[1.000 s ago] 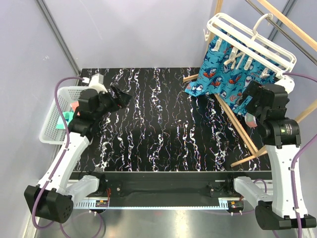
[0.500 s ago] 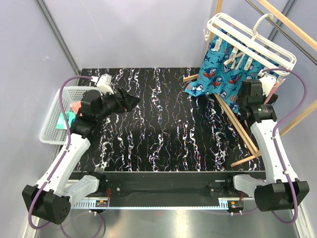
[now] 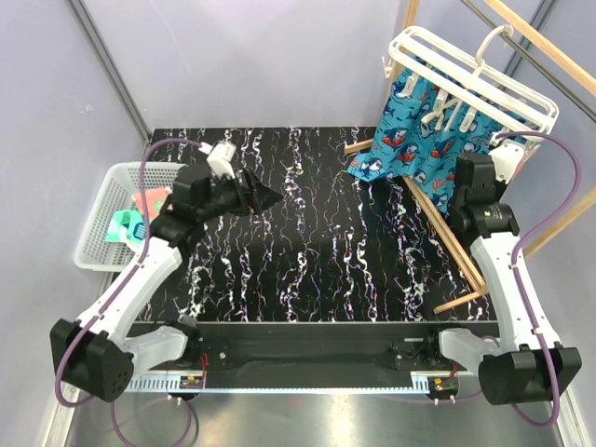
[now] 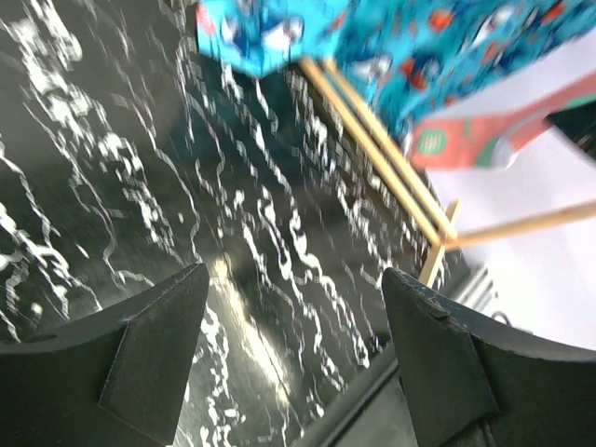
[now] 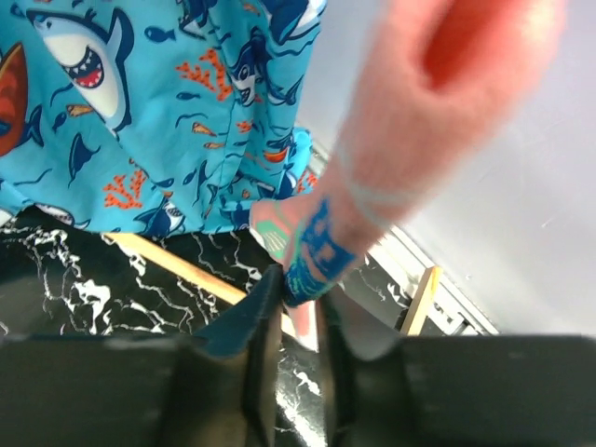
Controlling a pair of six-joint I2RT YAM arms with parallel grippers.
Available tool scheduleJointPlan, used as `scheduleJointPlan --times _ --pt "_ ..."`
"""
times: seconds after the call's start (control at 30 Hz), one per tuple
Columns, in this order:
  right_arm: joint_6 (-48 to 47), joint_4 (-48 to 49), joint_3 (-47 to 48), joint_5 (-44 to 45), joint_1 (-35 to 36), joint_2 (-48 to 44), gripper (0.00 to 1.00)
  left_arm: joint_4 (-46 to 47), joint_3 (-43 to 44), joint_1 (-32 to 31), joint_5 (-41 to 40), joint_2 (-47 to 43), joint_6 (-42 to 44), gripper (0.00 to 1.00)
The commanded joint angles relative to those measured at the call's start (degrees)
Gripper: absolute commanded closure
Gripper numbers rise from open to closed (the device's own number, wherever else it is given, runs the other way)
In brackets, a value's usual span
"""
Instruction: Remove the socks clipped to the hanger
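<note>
While shark-print cloth hangs clipped, right jaws pinch salmon-pink sock [image 5: 410, 140], left jaws agape, empty.

Bright blue shark-print cloth [image 3: 419, 154], white hanger [image 3: 470, 79], salmon-pink teal-toed sock [image 5: 400, 140], black white-veined table [image 3: 307, 242]

Wooden frame [image 3: 463, 299] close beside hanger [image 3: 470, 79]

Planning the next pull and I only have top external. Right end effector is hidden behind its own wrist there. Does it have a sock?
Observer: Yes. In right wrist, the right end effector is shut on the salmon-pink sock, pinching its teal toe.
Operator: Left one carrying anything?
Observer: No. In left wrist, the left end effector is open, with only the table showing between its fingers.
</note>
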Motion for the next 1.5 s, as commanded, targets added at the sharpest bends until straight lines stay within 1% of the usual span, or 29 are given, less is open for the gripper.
scheduleJointPlan --times 0.0,0.1,0.17,0.2,0.3,0.33,0.4,0.43,0.47,0.53,0.57,0.73,0.77,0.8,0.83,0.87,0.9,0.93,1.0,1.17,1.23,1.33,1.37,1.4,1.43,1.47 --pt "-1.0 3.0 0.5 2.9 -0.3 -1.8 0.78 0.2 2.9 -2.5 2.0 1.1 0.6 0.2" --pt "-0.4 1.3 1.8 -1.7 -0.3 -2.7 1.0 0.5 3.4 -4.8 0.2 0.7 0.9 0.2" --pt "0.9 -1.8 3.3 -7.1 -0.3 -3.6 1.0 1.5 4.1 -6.4 -0.4 1.4 1.2 0.21" --pt "1.9 -5.0 5.6 -11.8 -0.3 -3.7 1.0 2.1 4.6 -6.9 -0.3 1.7 0.7 0.22" --pt "5.3 -10.1 10.5 -17.3 -0.3 -3.7 1.0 7.2 4.7 -10.0 -0.7 3.2 -0.3 0.25" --pt "5.9 -11.8 11.2 -20.8 -0.3 -4.0 1.0 8.3 4.8 -11.2 -1.3 4.1 -0.2 0.25" --pt "6.7 -12.4 12.8 -25.6 -0.3 -5.0 1.0 11.0 6.1 -15.2 -3.4 5.3 1.4 0.25" --pt "7.2 -12.8 13.4 -29.9 -0.3 -5.4 1.0 12.4 6.8 -16.7 -3.8 6.9 2.0 0.25" --pt "7.6 -13.0 13.9 -31.6 -0.3 -6.0 1.0 13.0 7.5 -19.4 -4.2 7.9 2.6 0.24" --pt "8.5 -13.2 15.5 -35.5 -0.3 -6.4 1.0 14.6 10.0 -21.8 -4.9 11.1 4.0 0.23" --pt "8.7 -13.3 15.8 -36.3 -0.2 -6.8 1.0 15.2 10.9 -24.1 -5.6 12.2 4.4 0.23" --pt "10.4 -14.0 18.5 -42.2 -0.3 -7.5 1.0 20.0 17.3 -30.3 -8.4 18.9 9.0 0.2" --pt "10.8 -13.8 18.8 -43.3 -0.3 -7.9 1.0 20.4 19.9 -32.7 -9.1 19.8 10.0 0.2" --pt "11.4 -13.8 18.9 -45.0 -0.3 -8.0 1.0 20.5 21.3 -33.8 -10.5 21.9 12.4 0.19" --pt "11.7 -13.6 19.0 -45.1 -0.3 -8.1 1.0 20.5 22.7 -34.8 -11.2 23.0 13.4 0.18" --pt "11.9 -13.5 19.2 -47.1 -0.2 -8.3 1.0 20.4 24.2 -36.6 -11.6 24.2 14.4 0.18" --pt "12.2 -13.4 19.2 -47.9 -0.3 -8.4 1.0 19.9 27.1 -37.1 -13.2 25.5 15.8 0.18" --pt "12.3 -13.4 19.3 -49.2 -0.3 -8.3 1.0 18.5 28.5 -37.5 -14.1 27.9 16.3 0.18" --pt "12.4 -13.8 19.7 -50.7 -0.3 -8.4 1.0 17.6 32.2 -38.2 -15.0 30.1 17.1 0.18" --pt "13.5 -13.6 19.3 -52.6 -0.3 -9.2 1.0 18.3 36.5 -39.3 -15.2 35.8 18.2 0.17" --pt "14.2 -13.0 18.9 -53.7 -0.3 -9.4 1.0 18.8 38.4 -39.5 -13.9 37.9 18.5 0.19" --pt "15.4 -13.0 17.9 -54.2 -0.3 -9.4 1.0 19.8 39.1 -40.0 -13.1 39.8 18.6 0.26" --pt "15.5 -13.0 17.8 -54.3 -0.3 -9.4 1.0 19.8 39.6 -40.3 -13.1 40.2 18.7 0.32" --pt "15.7 -13.5 17.8 -54.2 -0.3 -9.5 1.0 19.8 39.9 -40.4 -13.1 40.4 18.8 0.52" --pt "16.0 -13.7 17.9 -53.6 -0.3 -9.4 0.94 19.8 40.0 -40.4 -13.2 40.7 18.8 0.63" --pt "16.1 -14.0 18.6 -53.1 -0.3 -9.4 0.86 19.8 39.9 -40.4 -13.3 40.6 18.9 0.73"
